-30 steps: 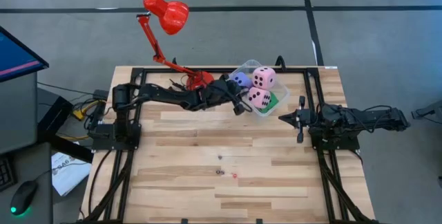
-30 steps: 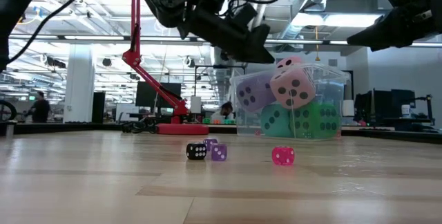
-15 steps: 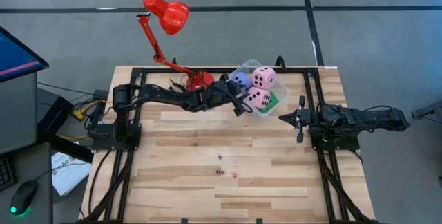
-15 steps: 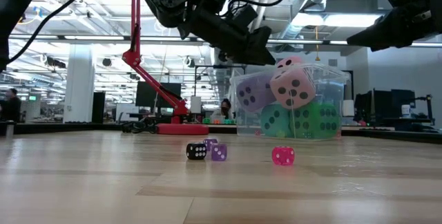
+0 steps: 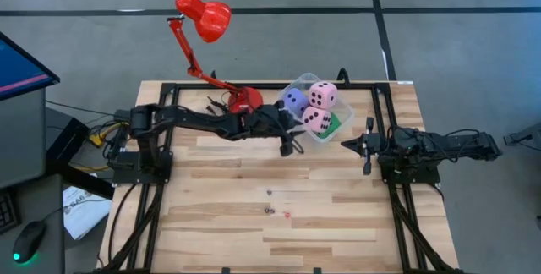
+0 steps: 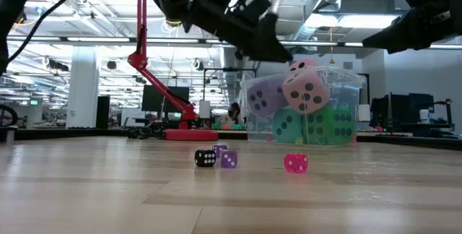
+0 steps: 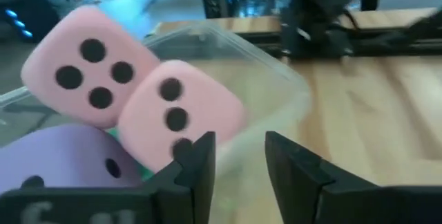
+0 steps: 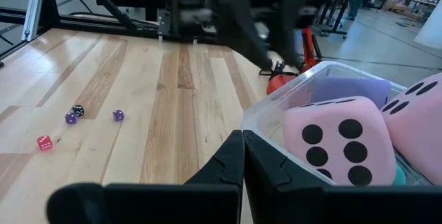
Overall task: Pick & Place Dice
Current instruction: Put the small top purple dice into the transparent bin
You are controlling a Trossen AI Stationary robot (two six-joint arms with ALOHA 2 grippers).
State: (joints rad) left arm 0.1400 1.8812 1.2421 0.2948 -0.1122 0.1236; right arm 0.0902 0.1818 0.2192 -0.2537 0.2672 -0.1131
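Observation:
A clear tub at the table's far edge holds big soft dice: two pink dice, a purple-blue one and a green one. In the low view a cyan die shows under them. Four tiny dice lie on the wood in mid-table. My left gripper hangs open just near-left of the tub, nothing between its fingers. My right gripper is shut, to the right of the tub.
A red desk lamp stands with its base left of the tub, close behind my left arm. Black rails frame the table. Bare wood stretches across the near half around the tiny dice.
My left gripper has drawn back a little from the tub toward the table's near edge, still open. The dice in the tub and on the wood have stayed put.

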